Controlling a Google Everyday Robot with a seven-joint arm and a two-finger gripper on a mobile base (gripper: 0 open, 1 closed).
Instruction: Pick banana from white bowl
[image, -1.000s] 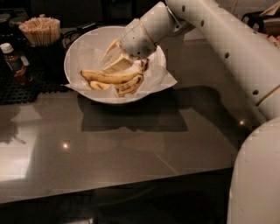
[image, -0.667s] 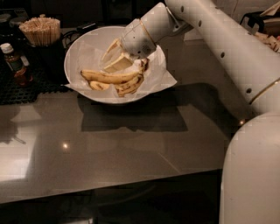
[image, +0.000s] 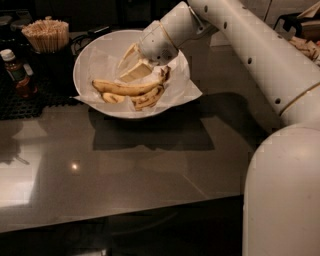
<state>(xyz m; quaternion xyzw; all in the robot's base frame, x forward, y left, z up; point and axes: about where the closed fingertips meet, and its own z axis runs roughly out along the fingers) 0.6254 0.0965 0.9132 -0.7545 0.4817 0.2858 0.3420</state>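
A wide white bowl (image: 82, 57) with a crumpled white paper liner sits at the back of the dark counter. Bananas (image: 125, 89) with brown spots lie across its front half. My gripper (image: 131, 64) reaches down into the bowl from the upper right. Its two pale fingers (image: 136, 72) are spread apart just above and behind the bananas, not closed on them. The white arm runs from the gripper up to the right and down the right edge of the view.
A cup of wooden sticks (image: 46, 35) stands left of the bowl. A small brown bottle with a white cap (image: 15, 70) stands on a black mat (image: 30, 100) at the far left. The dark glossy counter (image: 150, 165) stretches in front of the bowl.
The gripper stays nearly still over the bowl, while the near part of the arm shifts left. The bananas have not moved.
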